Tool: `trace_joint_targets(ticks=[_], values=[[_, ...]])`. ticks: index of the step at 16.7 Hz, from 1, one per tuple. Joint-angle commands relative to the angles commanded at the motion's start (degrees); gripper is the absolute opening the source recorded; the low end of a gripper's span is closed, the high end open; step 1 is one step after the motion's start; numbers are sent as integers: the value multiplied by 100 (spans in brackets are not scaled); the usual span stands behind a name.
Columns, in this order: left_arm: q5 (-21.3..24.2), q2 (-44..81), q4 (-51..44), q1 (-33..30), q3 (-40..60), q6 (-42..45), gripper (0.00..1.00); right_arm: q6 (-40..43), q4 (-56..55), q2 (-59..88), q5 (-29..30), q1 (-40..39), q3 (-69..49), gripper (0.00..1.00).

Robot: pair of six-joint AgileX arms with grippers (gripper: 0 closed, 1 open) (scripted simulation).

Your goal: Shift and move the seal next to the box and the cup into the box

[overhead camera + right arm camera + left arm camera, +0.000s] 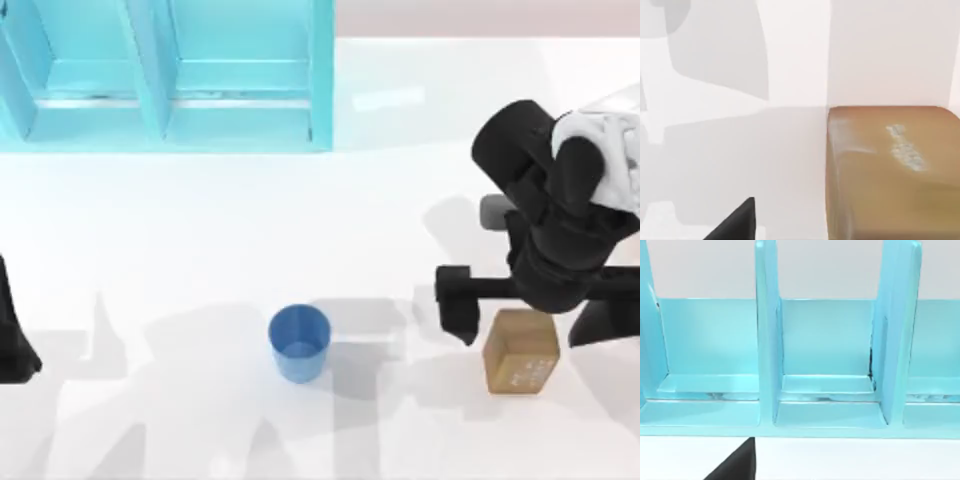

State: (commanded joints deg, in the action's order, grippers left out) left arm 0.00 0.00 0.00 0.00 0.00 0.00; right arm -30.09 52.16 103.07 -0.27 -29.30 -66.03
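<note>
The tan-brown seal [521, 352] lies at the table's front right, faint white marks on its near face; up close it shows as the same block [890, 170]. My right gripper [528, 318] hovers over it, open, one black finger on each side of the seal and apart from it. The blue cup [299, 343] stands upright at the front centre, free of both grippers. The box [170, 75] is a turquoise case with several compartments at the back left, its dividers [767, 340] facing the left wrist camera. My left arm [14, 335] sits parked at the left edge.
White tabletop stretches between the cup, the seal and the box. Arm shadows fall across the front of the table. A dark fingertip [735, 222] juts into the right wrist view beside the seal.
</note>
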Motion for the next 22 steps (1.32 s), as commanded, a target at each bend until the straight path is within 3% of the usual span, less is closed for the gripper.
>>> trace_joint_targets(ticks=[7, 20, 22], values=[[0, 0, 0, 0, 0, 0, 100, -22, -525, 225, 1, -19, 375, 100], [0, 0, 0, 0, 0, 0, 100, -22, -525, 225, 1, -19, 375, 2], [0, 0, 0, 0, 0, 0, 100, -22, -525, 225, 1, -19, 375, 0]])
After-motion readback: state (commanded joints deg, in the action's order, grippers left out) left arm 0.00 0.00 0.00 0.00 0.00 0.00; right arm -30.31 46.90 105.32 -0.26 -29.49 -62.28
